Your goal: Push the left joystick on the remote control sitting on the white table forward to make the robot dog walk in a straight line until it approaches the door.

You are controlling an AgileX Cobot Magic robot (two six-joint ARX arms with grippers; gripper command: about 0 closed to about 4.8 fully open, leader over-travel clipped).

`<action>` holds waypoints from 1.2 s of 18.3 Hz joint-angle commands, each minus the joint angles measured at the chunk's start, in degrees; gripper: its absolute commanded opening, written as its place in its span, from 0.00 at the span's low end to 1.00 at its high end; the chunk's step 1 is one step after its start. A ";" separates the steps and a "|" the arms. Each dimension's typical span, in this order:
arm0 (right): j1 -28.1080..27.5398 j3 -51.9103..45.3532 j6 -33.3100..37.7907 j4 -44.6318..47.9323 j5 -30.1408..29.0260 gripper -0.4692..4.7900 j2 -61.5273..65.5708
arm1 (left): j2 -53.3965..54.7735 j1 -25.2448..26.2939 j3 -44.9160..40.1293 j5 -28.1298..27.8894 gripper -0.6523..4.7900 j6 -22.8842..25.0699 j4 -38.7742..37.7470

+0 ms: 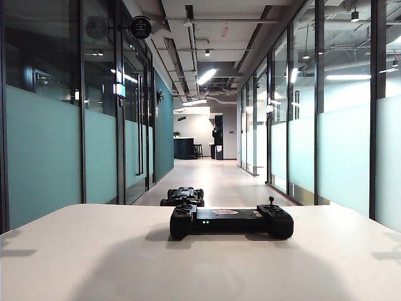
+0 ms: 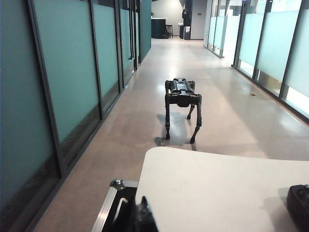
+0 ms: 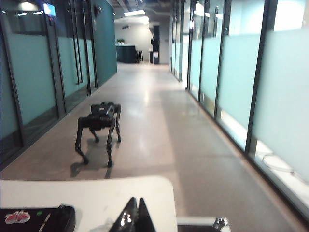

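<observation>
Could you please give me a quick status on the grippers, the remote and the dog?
Right gripper shut, at table edge; left gripper also shut. Remote control untouched on white table. Robot dog standing in corridor, path ahead clear.

An office corridor: frosted glass partition walls (image 1: 44,150) in dark frames line both sides, with a long polished floor (image 1: 216,179) running toward 12 o'clock to a dark reception counter (image 1: 183,148) with stools. Overhead at 12 o'clock hang exposed ducts and pipes (image 1: 194,37) with strip lights, and a round sign (image 1: 139,27) juts from the wall at 11 o'clock. A white table (image 1: 94,257) stands at 6 o'clock.
</observation>
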 commanded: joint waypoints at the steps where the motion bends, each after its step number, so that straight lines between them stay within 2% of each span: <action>1: 0.35 1.16 -0.74 0.52 -0.26 0.08 1.20 | 5.20 0.07 1.46 1.97 0.11 -0.09 4.35; 3: 0.35 1.53 -0.74 1.79 -1.27 0.08 3.72 | 9.42 0.09 1.51 2.95 0.11 -0.13 9.46; 10: 0.35 3.58 -2.67 5.99 -4.46 0.08 13.18 | 21.97 0.04 5.07 7.15 0.11 -0.20 14.03; 14: 0.37 3.61 -2.71 8.50 -6.67 0.08 16.79 | 28.26 -0.02 6.54 9.92 0.11 -3.50 17.18; 16: 0.66 3.61 -2.69 10.08 -7.34 0.08 18.58 | 30.95 -0.68 7.48 9.88 0.11 -3.61 17.86; 22: 7.72 3.63 -3.17 13.90 -5.14 0.08 24.35 | 42.25 -6.86 12.13 9.84 0.11 -3.50 20.68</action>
